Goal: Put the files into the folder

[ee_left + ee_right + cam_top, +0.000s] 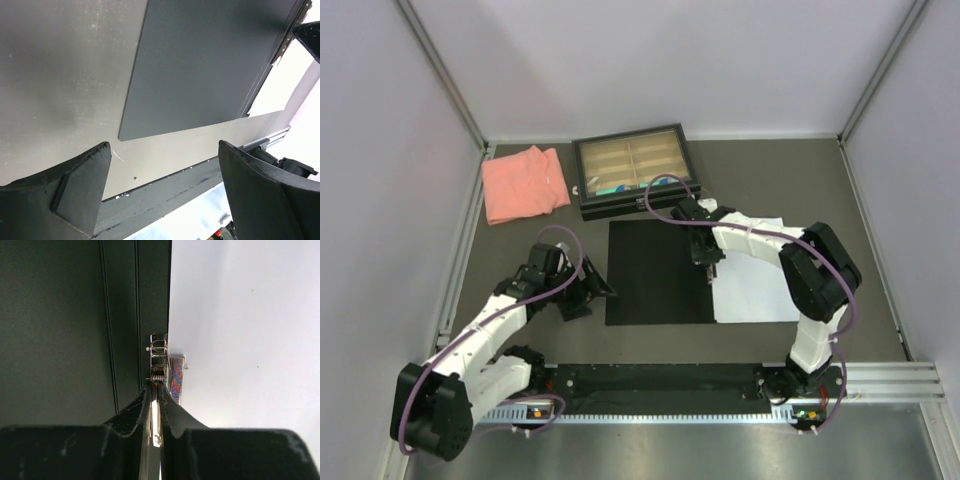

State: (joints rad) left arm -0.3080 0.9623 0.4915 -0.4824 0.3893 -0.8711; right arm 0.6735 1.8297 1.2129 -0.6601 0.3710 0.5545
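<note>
The right hand had its fingers pressed almost together, pinching the thin metal lever of the clip that sat along the spine of the folder. The folder lay open and flat on the table, black inside facing up. The files lay as a white stack on its right half, just beside the clip, with one sheet a little askew at the far edge. Their print could not be made out from the wrist view.

The left hand was spread wide and held nothing. It hovered over the bare table near the folder's left front corner, not touching it.

The sheets looked thin, light and floppy, and would likely slide over one another, so a pinch at one corner could fan the stack or crease it. Pressing down and sliding them, or taking them near the spine edge, seemed safer. The clip was probably sprung, and its lever narrow and smooth, so it needed a square pinch to keep it from slipping out. The black cover looked stiffer than paper but lay flush on the table. Its free left edge, next to the open hand, seemed the best place to lift it for closing.
</note>
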